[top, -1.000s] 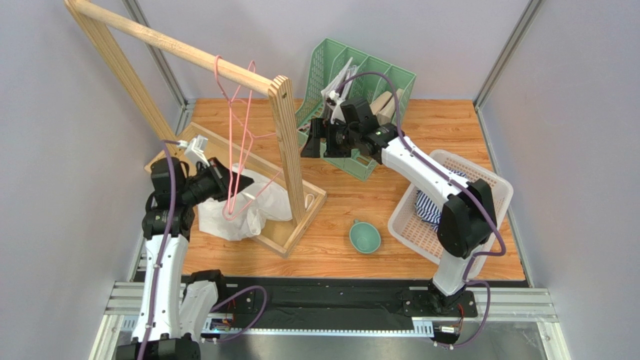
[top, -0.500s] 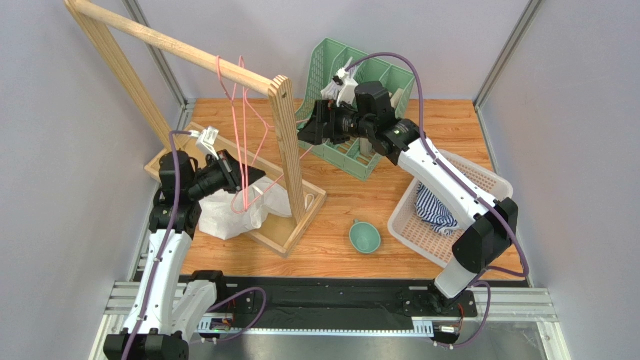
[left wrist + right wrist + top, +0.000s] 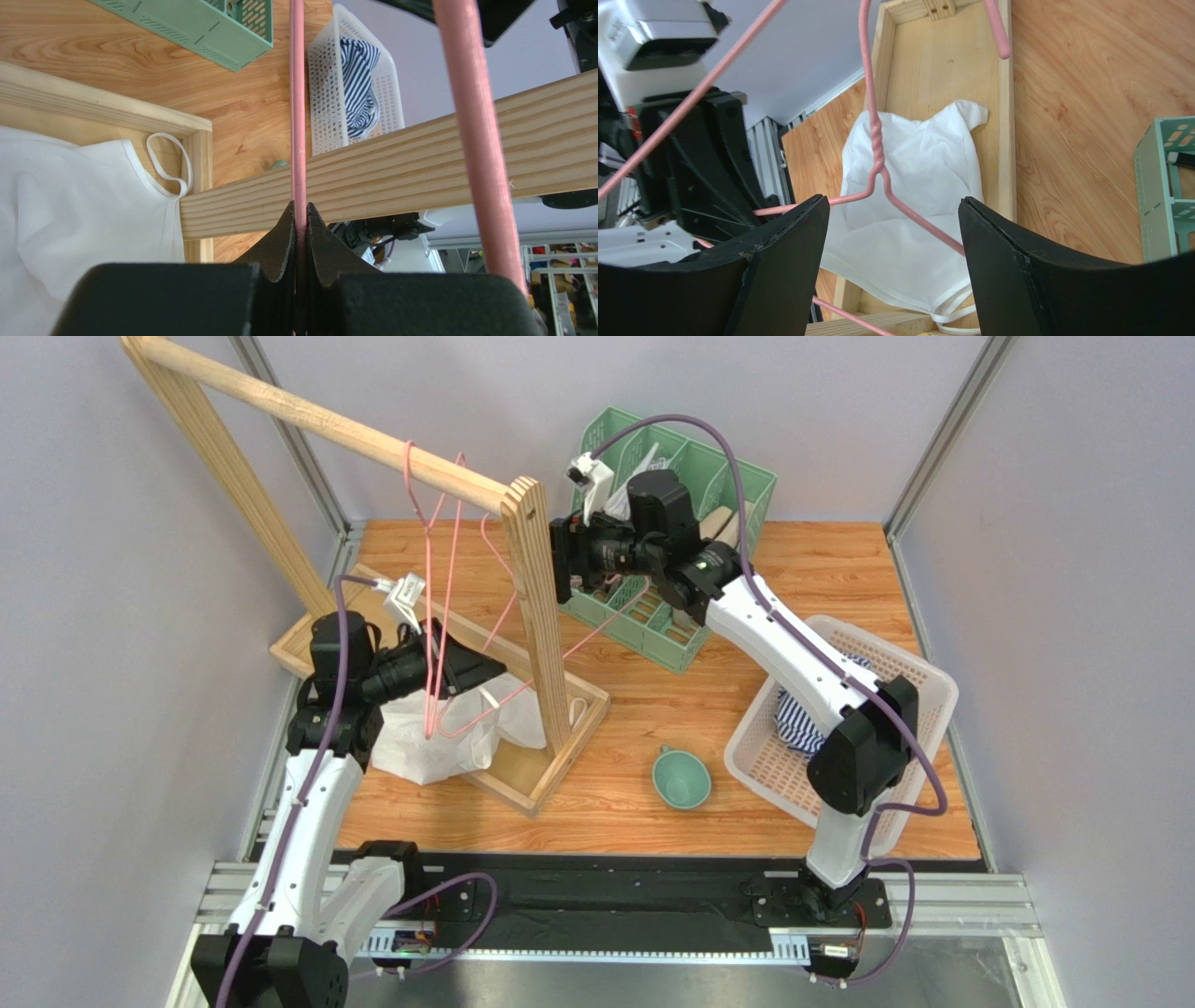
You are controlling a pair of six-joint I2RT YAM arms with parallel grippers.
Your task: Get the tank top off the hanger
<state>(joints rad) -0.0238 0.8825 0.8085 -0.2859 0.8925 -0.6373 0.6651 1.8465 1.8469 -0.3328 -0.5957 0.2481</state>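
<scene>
A pink wire hanger (image 3: 452, 546) hangs from the wooden rack's rail (image 3: 309, 420). My left gripper (image 3: 480, 672) is shut on the hanger's lower wire, and the left wrist view shows its jaws pinching that thin pink wire (image 3: 298, 140). The white tank top (image 3: 421, 739) lies heaped on the rack's base board under the hanger. It also shows in the left wrist view (image 3: 77, 210) and the right wrist view (image 3: 913, 189), where the hanger (image 3: 875, 140) shows bare above it. My right gripper (image 3: 563, 574) is open and empty, high beside the rack's post, with its jaws (image 3: 892, 217) wide apart.
The rack's upright post (image 3: 537, 602) stands between the two grippers. A green crate (image 3: 701, 476) is at the back. A white basket (image 3: 898, 672) holding striped cloth (image 3: 807, 721) is at the right. A teal bowl (image 3: 682, 777) sits on the table.
My right arm has risen beside the rack's post, moving a little back and left. My left gripper has moved right and up with the hanger wire, tilting the hanger. The tank top stays on the base.
</scene>
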